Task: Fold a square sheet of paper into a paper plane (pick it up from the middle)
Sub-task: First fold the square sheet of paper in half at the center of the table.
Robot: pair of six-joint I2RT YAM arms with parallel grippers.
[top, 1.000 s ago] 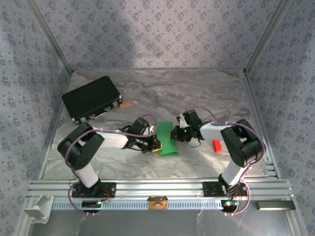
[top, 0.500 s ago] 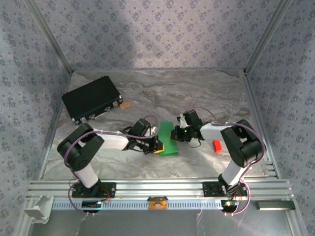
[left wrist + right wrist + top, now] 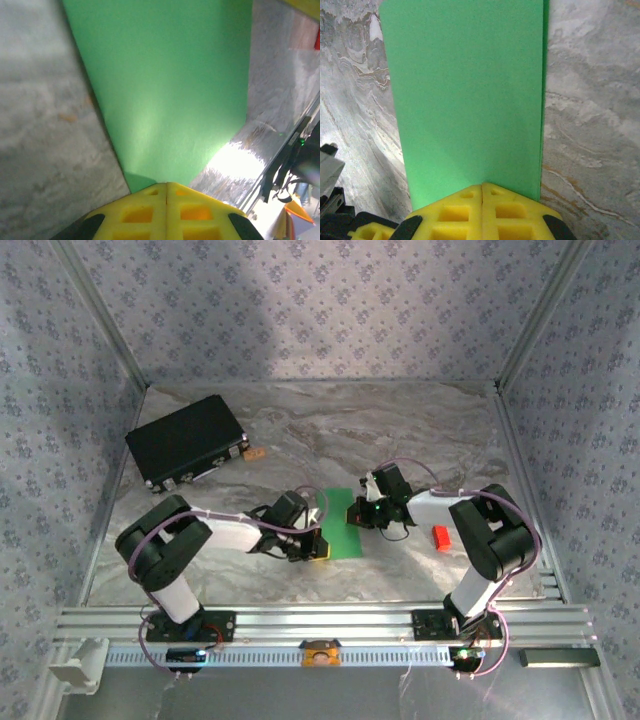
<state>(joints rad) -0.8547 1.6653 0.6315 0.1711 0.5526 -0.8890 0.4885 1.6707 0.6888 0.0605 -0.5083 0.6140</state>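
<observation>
Paper (image 3: 338,530), bright green, plain, narrow rectangle

Black case (image 3: 187,441) far left on marbled table (image 3: 420,430), small red block (image 3: 440,537) right.

Bright green square sheet of paper (image 3: 340,523), folded into a plain rectangle, flat on the marbled tabletop (image 3: 420,430)

This is a robotics lab test cell, not a lived-in room. Grey-blue flower-patterned sheeting (image 3: 320,310) lines three walls, framed by bare aluminium corner posts (image 3: 108,325). The work surface is a grey marble-patterned tabletop (image 3: 420,430). Along its near edge runs a slotted aluminium rail (image 3: 320,621), with a black-and-white cabled left robot arm (image 3: 170,545) and its right twin (image 3: 490,540) bolted on.
</observation>
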